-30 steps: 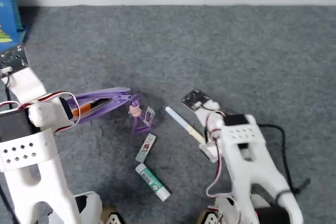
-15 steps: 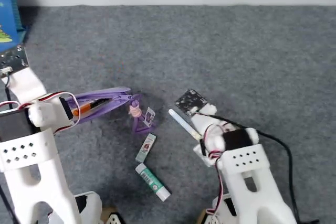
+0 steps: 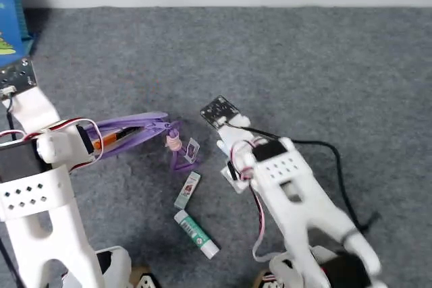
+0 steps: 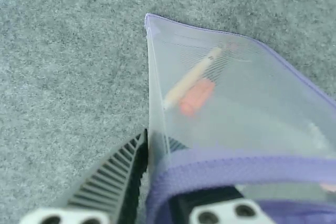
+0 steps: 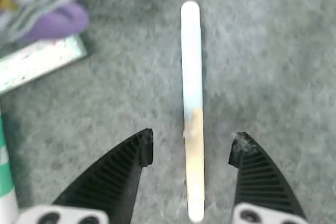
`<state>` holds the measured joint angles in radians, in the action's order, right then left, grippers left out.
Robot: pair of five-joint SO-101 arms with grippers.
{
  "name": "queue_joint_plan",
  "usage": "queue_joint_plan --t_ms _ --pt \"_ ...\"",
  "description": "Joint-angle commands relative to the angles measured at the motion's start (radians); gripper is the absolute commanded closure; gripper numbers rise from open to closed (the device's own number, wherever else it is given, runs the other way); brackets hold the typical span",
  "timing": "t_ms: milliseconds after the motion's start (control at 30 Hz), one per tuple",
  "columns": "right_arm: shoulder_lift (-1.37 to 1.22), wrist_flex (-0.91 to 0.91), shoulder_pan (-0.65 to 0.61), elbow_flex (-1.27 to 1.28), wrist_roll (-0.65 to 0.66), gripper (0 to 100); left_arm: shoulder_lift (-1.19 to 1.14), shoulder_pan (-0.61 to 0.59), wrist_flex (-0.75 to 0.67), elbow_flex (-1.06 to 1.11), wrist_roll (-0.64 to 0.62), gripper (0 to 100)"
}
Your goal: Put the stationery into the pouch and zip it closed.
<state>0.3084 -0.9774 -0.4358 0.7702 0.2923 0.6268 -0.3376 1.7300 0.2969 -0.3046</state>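
Left gripper (image 4: 151, 156): pinching the pouch (image 3: 131, 131) by its purple edge.
Pouch contents: a pencil (image 4: 190, 77) and an orange item (image 4: 196, 97) lie inside.
Loose stationery: a flat packet (image 3: 188, 189) and a green glue stick (image 3: 196, 233) lie near the pouch.
Right gripper (image 5: 191, 142): spread, straddling the white pen (image 5: 191, 77), apart from it.
Recommendation: descend centred and close across the barrel's middle for a level lift.
Obscured: the arm covers the pen from above; the zip slider's position is unclear.
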Motion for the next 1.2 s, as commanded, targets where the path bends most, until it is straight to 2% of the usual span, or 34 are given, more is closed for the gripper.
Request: queue_joint_plan --t_ms 0,333,400,500,600,667,933,1167 --pt "-0.119 0.070 -0.008 -0.114 -0.012 77.2 -0.011 -0.002 0.008 -0.015 -0.008 99" --pt "-0.334 0.216 -0.019 -0.155 -0.009 77.6 -0.011 -0.002 0.006 -0.015 -0.008 99" --pt "-0.355 0.214 -0.025 -0.153 -0.009 82.7 -0.011 -0.002 0.006 -0.015 -0.008 99" --pt "-0.357 0.216 -0.027 -0.155 -0.011 98.5 -0.012 -0.002 0.006 -0.015 -0.008 99" --pt "-0.325 0.200 -0.024 -0.144 -0.038 96.3 -0.012 -0.002 0.006 -0.015 -0.008 99" --pt "-0.282 0.162 -0.024 -0.143 -0.084 99.5 -0.012 -0.002 0.006 -0.015 -0.008 99" --pt "0.087 -0.110 -0.025 -0.137 -0.161 99.1 -0.012 -0.002 0.006 -0.015 -0.008 99" --pt "0.401 -0.168 -0.056 -0.137 -0.166 99.1 -0.012 -0.002 0.006 -0.015 -0.008 99"
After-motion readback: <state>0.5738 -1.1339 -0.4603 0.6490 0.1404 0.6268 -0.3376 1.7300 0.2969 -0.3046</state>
